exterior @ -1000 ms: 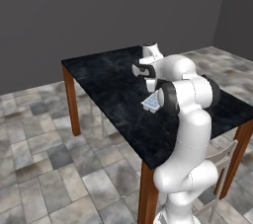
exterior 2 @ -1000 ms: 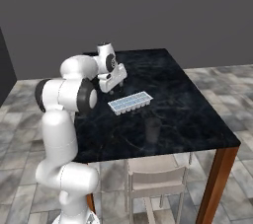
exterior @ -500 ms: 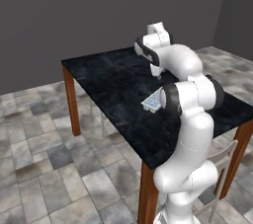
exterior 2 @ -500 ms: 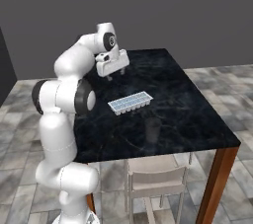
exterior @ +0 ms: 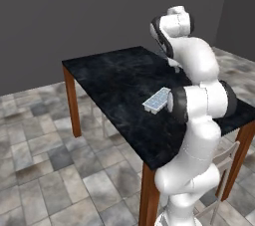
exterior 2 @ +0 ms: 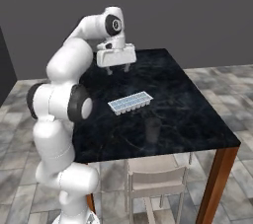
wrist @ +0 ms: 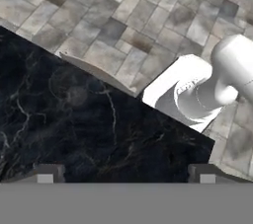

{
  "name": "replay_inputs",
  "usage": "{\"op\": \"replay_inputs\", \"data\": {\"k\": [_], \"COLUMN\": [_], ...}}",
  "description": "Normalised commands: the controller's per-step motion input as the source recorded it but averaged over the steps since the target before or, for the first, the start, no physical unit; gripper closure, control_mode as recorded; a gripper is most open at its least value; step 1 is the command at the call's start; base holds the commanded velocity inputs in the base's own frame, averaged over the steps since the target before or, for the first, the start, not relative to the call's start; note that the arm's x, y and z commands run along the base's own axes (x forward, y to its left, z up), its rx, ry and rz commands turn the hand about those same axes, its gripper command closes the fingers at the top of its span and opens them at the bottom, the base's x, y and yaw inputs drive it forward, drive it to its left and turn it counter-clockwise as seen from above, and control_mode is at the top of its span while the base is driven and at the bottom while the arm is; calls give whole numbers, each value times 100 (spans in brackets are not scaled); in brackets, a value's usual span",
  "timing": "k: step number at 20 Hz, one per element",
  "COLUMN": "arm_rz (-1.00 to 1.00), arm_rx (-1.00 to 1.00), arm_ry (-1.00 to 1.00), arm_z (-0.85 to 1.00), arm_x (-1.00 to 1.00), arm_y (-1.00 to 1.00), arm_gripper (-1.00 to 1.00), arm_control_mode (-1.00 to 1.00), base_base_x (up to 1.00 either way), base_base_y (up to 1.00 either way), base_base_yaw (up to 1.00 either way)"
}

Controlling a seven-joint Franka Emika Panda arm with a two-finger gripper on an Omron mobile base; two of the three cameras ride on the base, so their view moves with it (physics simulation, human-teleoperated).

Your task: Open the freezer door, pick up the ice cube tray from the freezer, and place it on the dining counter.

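Gripper (exterior 2: 117, 68): raised above the near part of the dining counter (exterior 2: 197, 119), jaws spread wide, nothing between them. In the right base view the two light grey fingers (exterior 2: 109, 70) hang below the white hand body, pointing down at the black marbled top without touching it. In the hand view the two finger tips (wrist: 48, 173) stand far apart at the lower edge, with bare black marble between them.

Ice cube tray (exterior 2: 130, 102): lying flat on the dining counter, farther from the robot than the gripper and well apart from it. Its grid of small square cells faces up. In the left base view the tray (exterior: 157, 100) sits just beside the arm's elbow joint, partly cut off by it.

Dining counter: black marbled top on reddish-brown wooden legs (exterior: 72, 101). The hand view shows the counter's edge (wrist: 163, 119) running diagonally, with grey stone floor tiles (wrist: 123, 16) beyond it.

Chair (exterior 2: 155, 176): pale, tucked under the near side of the counter, just beside the robot's base.

Surroundings: grey tiled floor (exterior: 45, 170) and a plain dark grey wall (exterior: 74, 11) behind the counter.
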Motion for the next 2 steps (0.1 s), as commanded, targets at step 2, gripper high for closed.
{"op": "replay_inputs", "data": {"k": [2], "arm_rz": [-14], "arm_rx": [11], "arm_ry": [0], "arm_z": [20], "arm_x": [-100], "arm_y": [-22], "arm_gripper": [-100], "arm_control_mode": [-100], "base_base_x": [0], "base_base_y": [0], "base_base_yaw": [0]}}
